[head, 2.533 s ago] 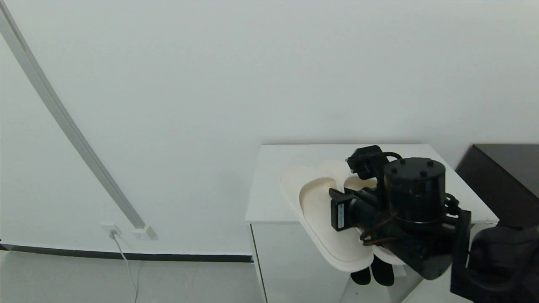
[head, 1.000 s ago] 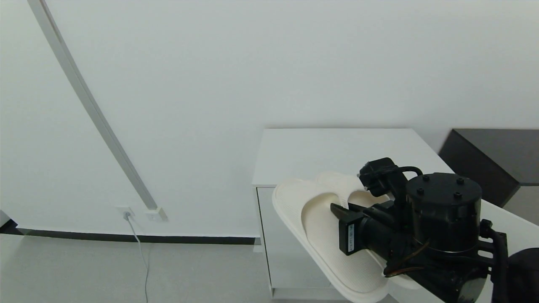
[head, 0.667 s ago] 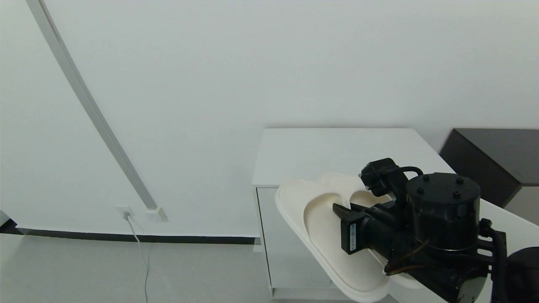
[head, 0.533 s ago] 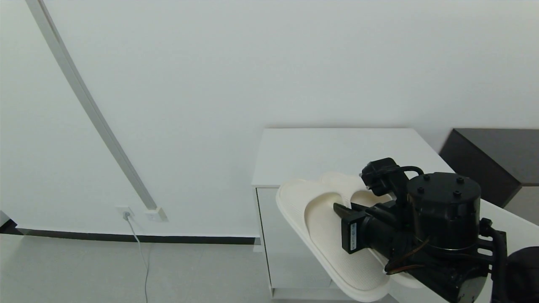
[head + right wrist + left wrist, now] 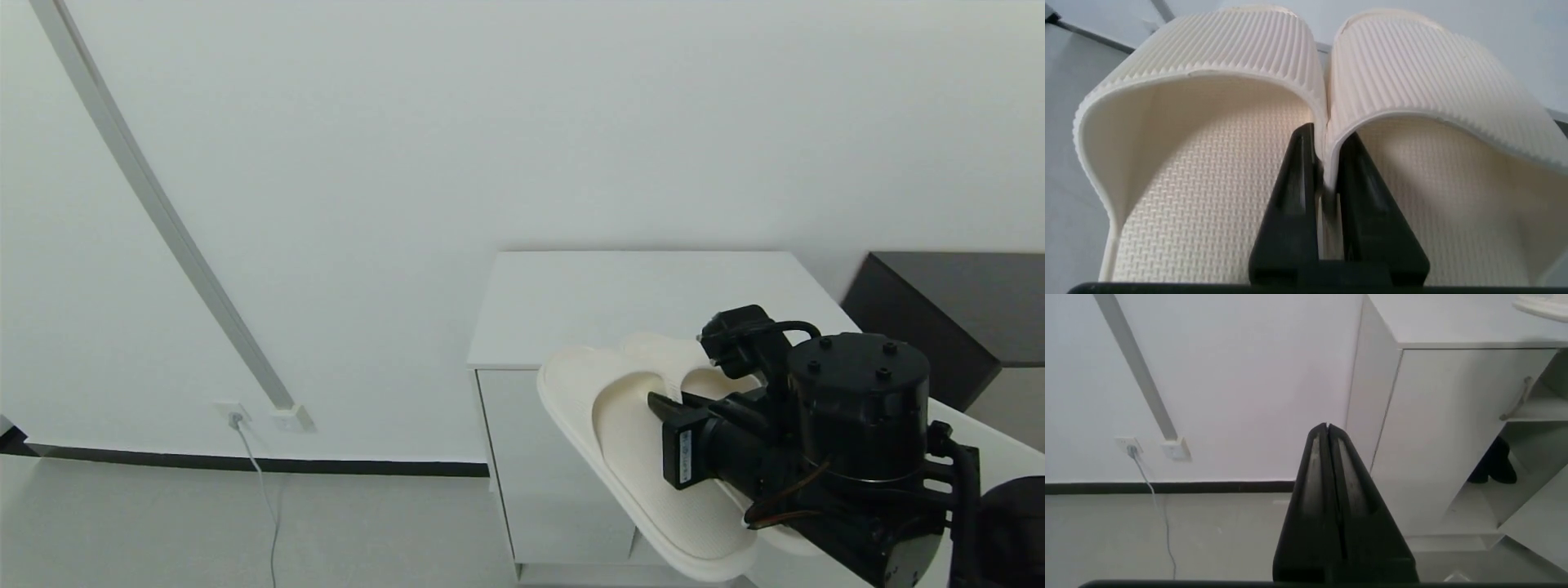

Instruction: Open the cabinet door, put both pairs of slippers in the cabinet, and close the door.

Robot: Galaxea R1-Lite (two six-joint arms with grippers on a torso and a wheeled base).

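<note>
The right gripper (image 5: 1324, 175) is clamped on the touching inner walls of the cream slippers (image 5: 629, 457), whose long axis runs from 11 to 5 o'clock in the head view. The cabinet (image 5: 539, 465) front lies at about 8 o'clock from them, nearer the right arm. Its opening is hidden behind the slippers and arm. The left gripper (image 5: 1327, 457) is closed on nothing, and a dark pair (image 5: 1493, 464) already sits inside
</note>
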